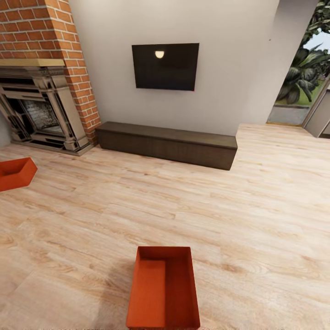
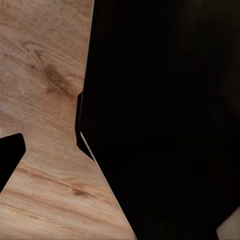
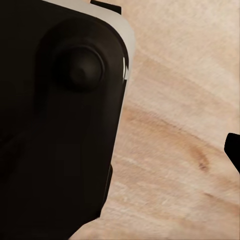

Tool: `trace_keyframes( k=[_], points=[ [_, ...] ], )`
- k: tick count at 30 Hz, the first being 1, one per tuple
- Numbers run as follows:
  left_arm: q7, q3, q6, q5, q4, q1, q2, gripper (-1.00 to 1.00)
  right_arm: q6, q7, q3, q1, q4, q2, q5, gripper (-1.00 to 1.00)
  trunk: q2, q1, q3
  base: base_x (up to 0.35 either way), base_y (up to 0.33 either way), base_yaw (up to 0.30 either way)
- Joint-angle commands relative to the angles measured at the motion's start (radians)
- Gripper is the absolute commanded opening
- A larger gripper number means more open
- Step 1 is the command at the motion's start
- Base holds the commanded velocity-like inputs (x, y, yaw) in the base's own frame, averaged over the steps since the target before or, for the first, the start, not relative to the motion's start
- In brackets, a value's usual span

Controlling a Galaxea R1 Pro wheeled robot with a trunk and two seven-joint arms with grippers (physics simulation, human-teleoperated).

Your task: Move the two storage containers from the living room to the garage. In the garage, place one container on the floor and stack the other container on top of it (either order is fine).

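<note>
One orange-red storage container [image 1: 163, 288] lies on the light wood floor just in front of me, open side up and empty. A second storage container [image 1: 16, 173] sits on the floor at the far left, cut off by the picture's edge, in front of the brick fireplace. This is the living room. In the left wrist view a dark fingertip [image 2: 10, 157] of my left gripper stands at the frame's edge over bare planks. In the right wrist view a dark fingertip [image 3: 234, 152] does the same. Both grippers hold nothing.
A long dark low cabinet [image 1: 167, 144] runs along the back wall under a black TV [image 1: 165, 66]. The brick fireplace [image 1: 43, 105] stands at the back left. An opening with plants [image 1: 302, 78] is at the back right. My own dark body blocks much of both wrist views.
</note>
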Motion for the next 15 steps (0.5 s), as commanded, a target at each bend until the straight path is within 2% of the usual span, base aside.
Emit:
trace_keyframes(
  k=[1, 15],
  points=[
    [0.001, -0.001, -0.001, 0.007, -0.001, 0.000, 0.000, 1.00, -0.005, 0.000, 0.008, -0.001, 0.002, 0.001, -0.008, 1.00, 0.000, 0.000, -0.002, 0.000, 0.000, 0.000],
    [0.001, -0.001, -0.001, 0.007, -0.001, 0.000, 0.000, 1.00, -0.005, 0.000, 0.008, -0.001, 0.003, 0.001, -0.008, 1.00, 0.000, 0.000, -0.025, 0.000, 0.000, 0.000]
  ],
)
